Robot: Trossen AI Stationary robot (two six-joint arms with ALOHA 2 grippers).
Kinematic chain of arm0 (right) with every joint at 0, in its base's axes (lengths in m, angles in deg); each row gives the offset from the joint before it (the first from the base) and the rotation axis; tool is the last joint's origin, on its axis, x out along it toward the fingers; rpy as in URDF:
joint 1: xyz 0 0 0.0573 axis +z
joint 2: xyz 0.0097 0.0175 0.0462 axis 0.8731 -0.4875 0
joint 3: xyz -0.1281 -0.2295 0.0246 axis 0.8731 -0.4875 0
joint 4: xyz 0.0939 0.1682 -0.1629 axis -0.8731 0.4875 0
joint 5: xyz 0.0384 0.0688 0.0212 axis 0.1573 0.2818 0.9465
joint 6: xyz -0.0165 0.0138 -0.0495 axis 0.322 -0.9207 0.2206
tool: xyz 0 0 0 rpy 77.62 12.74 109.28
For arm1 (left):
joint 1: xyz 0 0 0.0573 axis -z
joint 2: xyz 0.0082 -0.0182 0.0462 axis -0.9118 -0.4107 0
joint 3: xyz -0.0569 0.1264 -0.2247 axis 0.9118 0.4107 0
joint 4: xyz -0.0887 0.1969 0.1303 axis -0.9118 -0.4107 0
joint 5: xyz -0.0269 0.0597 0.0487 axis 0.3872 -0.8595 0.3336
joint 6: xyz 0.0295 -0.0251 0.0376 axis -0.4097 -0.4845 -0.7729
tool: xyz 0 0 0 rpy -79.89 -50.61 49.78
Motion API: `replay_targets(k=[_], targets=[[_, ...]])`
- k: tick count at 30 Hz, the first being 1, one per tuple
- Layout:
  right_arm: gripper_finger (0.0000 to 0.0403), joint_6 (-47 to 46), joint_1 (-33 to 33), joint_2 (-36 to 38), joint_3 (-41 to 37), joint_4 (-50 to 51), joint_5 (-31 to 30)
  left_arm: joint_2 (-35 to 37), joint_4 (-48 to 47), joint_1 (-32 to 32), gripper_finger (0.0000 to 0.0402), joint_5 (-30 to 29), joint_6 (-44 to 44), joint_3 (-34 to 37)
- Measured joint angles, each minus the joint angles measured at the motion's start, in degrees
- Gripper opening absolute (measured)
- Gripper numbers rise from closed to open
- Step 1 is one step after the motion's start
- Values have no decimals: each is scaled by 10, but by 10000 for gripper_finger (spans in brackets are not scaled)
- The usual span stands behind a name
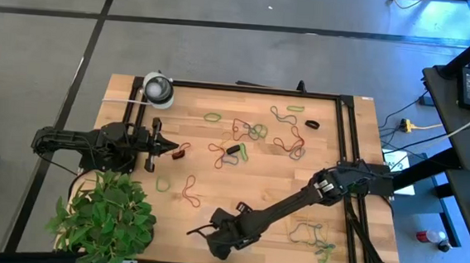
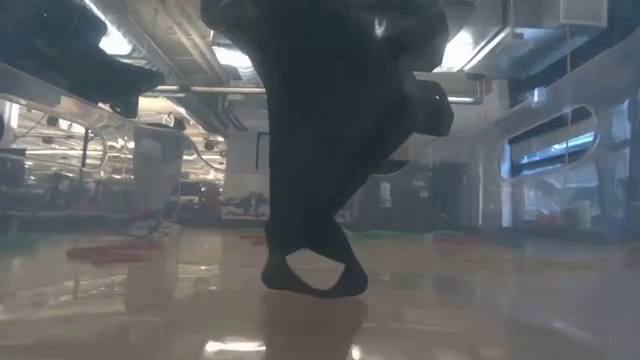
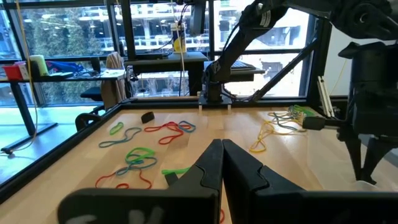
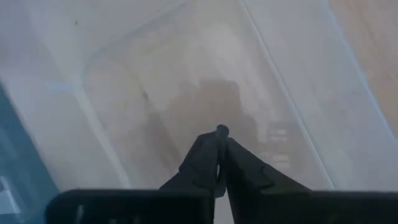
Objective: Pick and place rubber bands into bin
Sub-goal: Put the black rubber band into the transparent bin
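Many rubber bands, red (image 1: 288, 143), green (image 1: 212, 116) and others, lie flat on the wooden table, and the left wrist view shows them too (image 3: 140, 155). The bin (image 4: 149, 93) is a clear tray near the table's front edge, under my right gripper (image 1: 214, 234). That gripper points steeply down into the bin, shut on a black rubber band (image 2: 315, 285) that hangs as a loop below it. My left gripper (image 1: 182, 151) waits shut at the table's left, level and touching nothing. My right gripper pinches the black rubber band between its two fingertips, where a bit of the band (image 4: 222, 130) shows. The fingers come from above, slanting down. The band hangs below them as an open loop, its lower end (image 2: 315, 292) at or just above the bin's floor.
A potted plant (image 1: 104, 218) stands at the front left corner, and a round white-and-grey object (image 1: 158, 89) at the back left. A black rail frame (image 1: 347, 131) borders the table. A tangle of bands (image 1: 315, 237) lies at the front right.
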Motion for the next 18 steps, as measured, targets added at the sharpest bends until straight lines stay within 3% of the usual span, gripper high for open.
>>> replay_targets(k=[11, 18], targets=[[114, -17, -4, -2, 31, 20, 4, 0, 0, 0, 4, 0, 0, 0], [135, -9, -15, -2, 58, 50, 1, 0, 0, 0, 4, 0, 0, 0]])
